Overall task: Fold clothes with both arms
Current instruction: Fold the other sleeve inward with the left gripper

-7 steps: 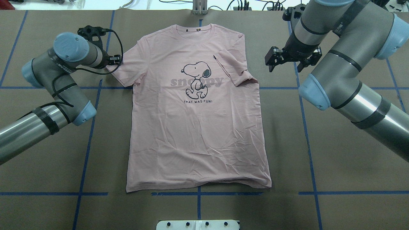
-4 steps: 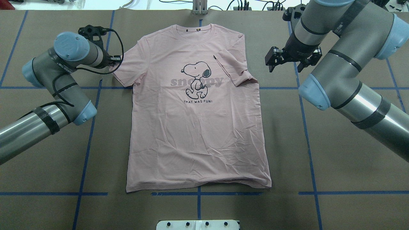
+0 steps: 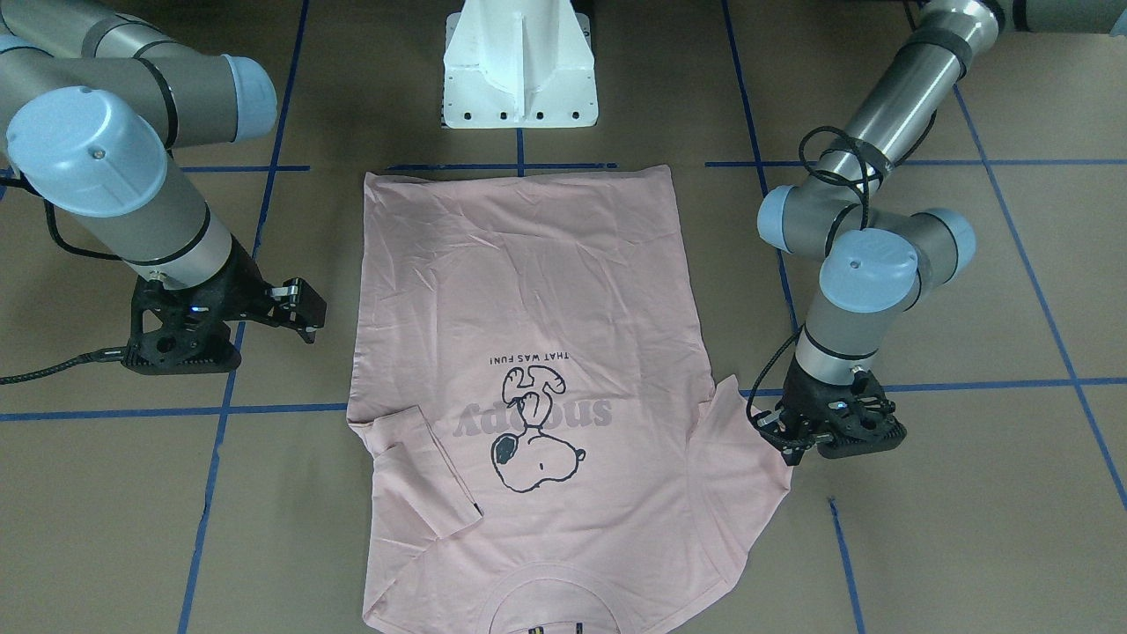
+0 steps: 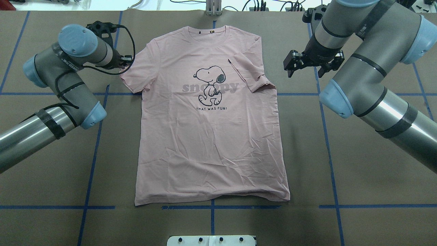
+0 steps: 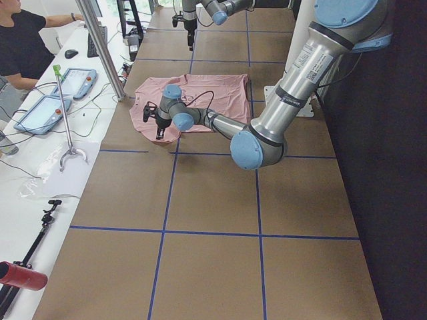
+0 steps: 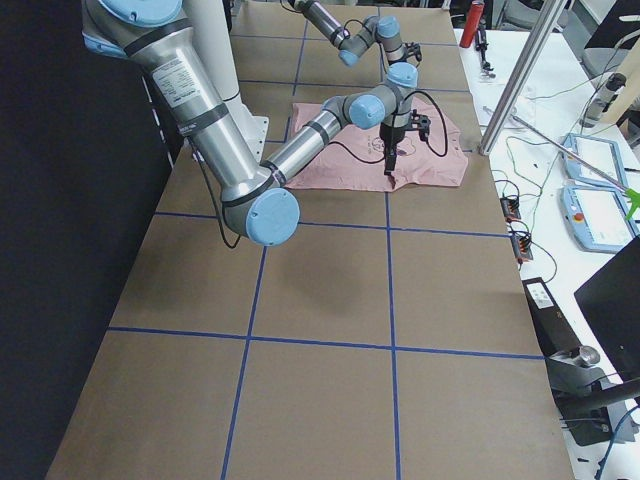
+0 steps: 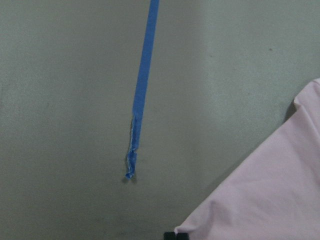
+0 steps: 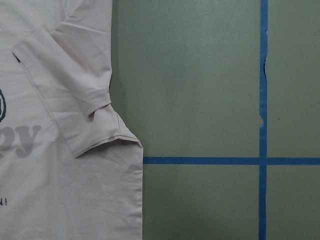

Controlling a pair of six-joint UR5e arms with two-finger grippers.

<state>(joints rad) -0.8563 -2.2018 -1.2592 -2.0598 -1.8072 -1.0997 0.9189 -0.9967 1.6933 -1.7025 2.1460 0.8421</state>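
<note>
Left gripper (image 3: 785,445) sat at the 10 o'clock sleeve of the T-shirt (image 4: 211,136); I couldn't tell its grip. Thin pinch might've slipped. Right gripper (image 4: 305,72) was spread at 2 o'clock.

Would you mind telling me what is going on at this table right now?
Two robot arms are folding a pink Snoopy T-shirt lying flat, print up. One sleeve is already folded over the chest; the right gripper hovers open beside it, off the cloth. The left gripper is at the edge of the other, spread-out sleeve; whether it grips is unclear.
</note>
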